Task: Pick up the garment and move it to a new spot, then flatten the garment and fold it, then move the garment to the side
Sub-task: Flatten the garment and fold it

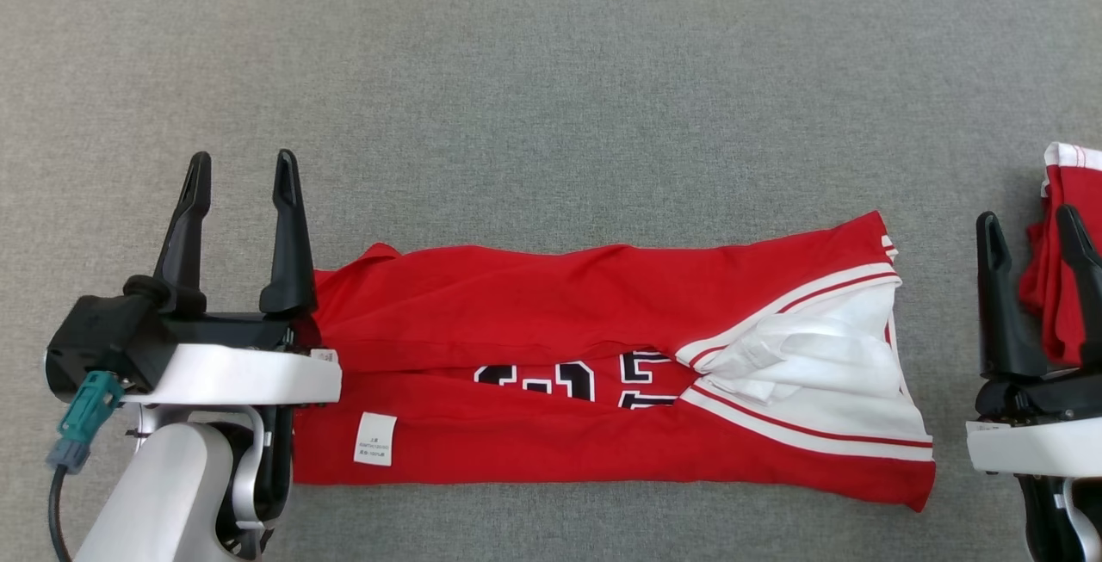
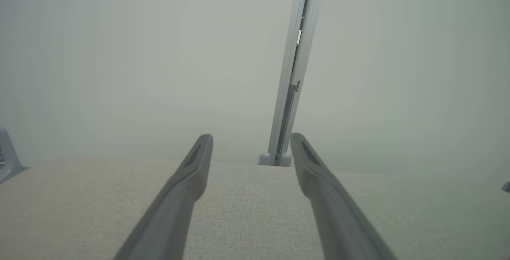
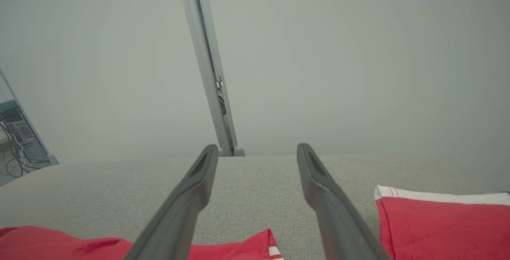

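A red garment [image 1: 560, 304] with white trim and dark numbers lies folded lengthwise into a long band on the grey table [image 1: 551, 97]. Its white lining shows at the right end, a white label at the lower left. My left gripper [image 1: 241, 179] stands open just beyond the garment's left end, nothing between its fingers [image 2: 191, 172]. My right gripper [image 1: 1029, 235] is open to the right of the garment's right end. In the right wrist view the garment's edge [image 3: 247, 248] lies below my right gripper [image 3: 257, 152].
A second red and white piece of clothing [image 1: 1063, 183] lies at the table's right edge, partly behind my right fingers, and appears as the red cloth [image 3: 442, 224] in the right wrist view. A pale wall with a vertical post [image 2: 295, 69] stands beyond the table's far edge.
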{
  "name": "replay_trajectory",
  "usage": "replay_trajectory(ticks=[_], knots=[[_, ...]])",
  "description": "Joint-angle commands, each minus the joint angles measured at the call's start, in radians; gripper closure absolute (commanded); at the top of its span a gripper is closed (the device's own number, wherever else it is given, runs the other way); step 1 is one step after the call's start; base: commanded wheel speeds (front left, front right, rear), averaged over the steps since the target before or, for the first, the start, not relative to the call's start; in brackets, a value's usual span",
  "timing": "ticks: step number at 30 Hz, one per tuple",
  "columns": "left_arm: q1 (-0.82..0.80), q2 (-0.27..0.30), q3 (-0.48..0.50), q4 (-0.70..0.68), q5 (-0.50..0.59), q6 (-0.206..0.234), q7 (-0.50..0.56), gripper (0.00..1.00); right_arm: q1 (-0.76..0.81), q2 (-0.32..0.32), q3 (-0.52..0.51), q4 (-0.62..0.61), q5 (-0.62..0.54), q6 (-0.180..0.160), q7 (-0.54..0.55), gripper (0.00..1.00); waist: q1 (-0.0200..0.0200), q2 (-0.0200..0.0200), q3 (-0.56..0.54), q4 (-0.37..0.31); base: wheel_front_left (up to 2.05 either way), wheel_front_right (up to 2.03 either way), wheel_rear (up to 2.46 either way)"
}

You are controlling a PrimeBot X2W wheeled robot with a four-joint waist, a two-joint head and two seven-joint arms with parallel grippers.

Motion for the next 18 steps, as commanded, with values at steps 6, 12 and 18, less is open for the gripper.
replay_trajectory(ticks=[6,12,18], knots=[[0.007,0.018,0.024,0.074,0.041,-0.047,-0.021,0.00,0.016,0.028,-0.015,0.028,-0.063,0.002,0.009,0.00,0.0000,0.0000,-0.027,0.006,0.00,0.00,0.00],[0.041,0.024,0.043,0.095,0.077,-0.080,-0.024,0.00,0.046,0.047,-0.037,0.048,-0.085,0.002,0.032,0.00,0.0000,0.0000,-0.044,0.014,0.00,0.00,0.00],[0.066,0.014,0.054,0.096,0.097,-0.097,-0.024,0.00,0.074,0.055,-0.048,0.047,-0.086,0.002,0.041,0.00,0.0000,0.0000,-0.061,0.019,0.00,0.00,0.00]])
